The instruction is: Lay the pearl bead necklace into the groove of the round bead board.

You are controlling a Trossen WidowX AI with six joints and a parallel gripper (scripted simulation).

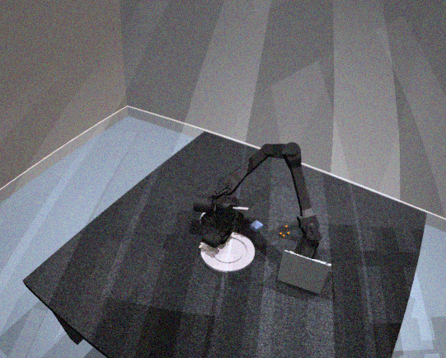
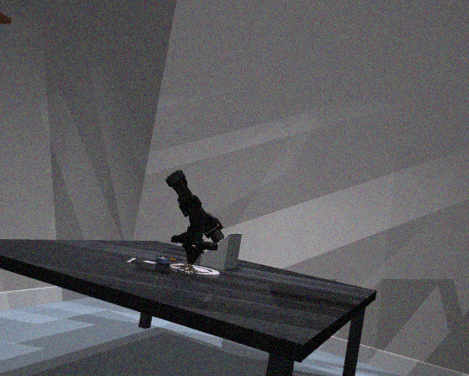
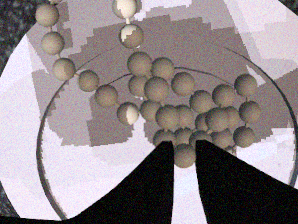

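Note:
The round white bead board (image 1: 248,256) (image 2: 212,273) (image 3: 19,125) lies flat on the dark table. A thin dark groove line rings its middle. The pearl bead necklace (image 1: 208,248) (image 3: 201,102) lies bunched in several folded rows on the board, inside the ring in the wrist view. One strand runs out across the groove toward the upper left, another runs up the view. My gripper (image 1: 221,246) (image 2: 191,263) (image 3: 183,151) is low over the board, shut on the necklace, with one bead at the fingertips. The fingers hide part of the groove in the wrist view.
A tall grey block (image 1: 303,272) (image 2: 231,252) stands by the arm's base. A small blue block (image 1: 256,225) (image 2: 162,260) and several tiny orange pieces (image 1: 288,233) (image 2: 172,259) lie near the board. A white bar (image 1: 241,208) lies behind the gripper.

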